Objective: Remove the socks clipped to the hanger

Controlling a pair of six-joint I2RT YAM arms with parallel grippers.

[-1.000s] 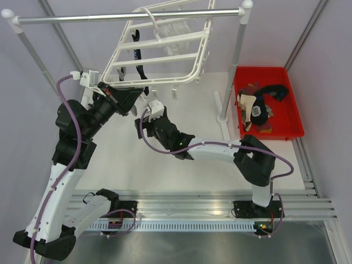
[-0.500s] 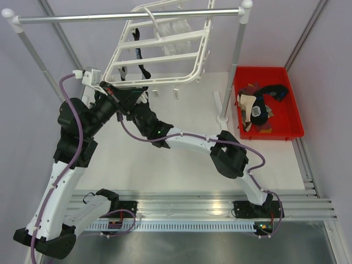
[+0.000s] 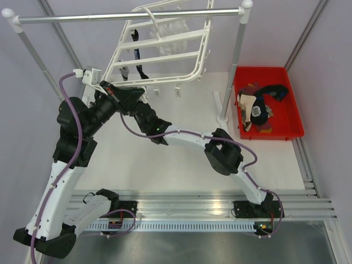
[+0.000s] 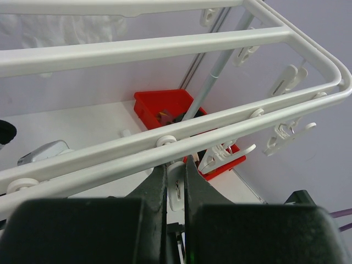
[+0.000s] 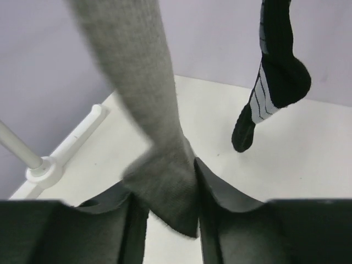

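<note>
The white hanger [image 3: 165,58] hangs tilted from the rail, and its bars [image 4: 165,47] cross the left wrist view. A black-and-blue sock [image 3: 136,52] and a white sock [image 3: 173,33] hang from it. My left gripper [image 3: 127,98] is at the hanger's near left edge, its jaws [image 4: 175,168] shut on a white clip [image 4: 176,190] under the frame. My right gripper [image 3: 142,107] is just beside it, below the frame. Its jaws [image 5: 165,181] are closing on the lower end of a hanging grey sock [image 5: 146,104]. A black striped sock [image 5: 275,77] hangs further back.
A red bin [image 3: 294,118] at the right holds several loose socks [image 3: 258,110]. The silver rail [image 3: 126,16] spans the back on two uprights; the right upright [image 3: 234,60] stands beside the bin. The stand's white foot [image 5: 47,168] lies left of the right gripper.
My right arm has swung left and up under the hanger, and its jaws are closing from wide open onto the grey sock. The left gripper has kept its hold on the clip.
</note>
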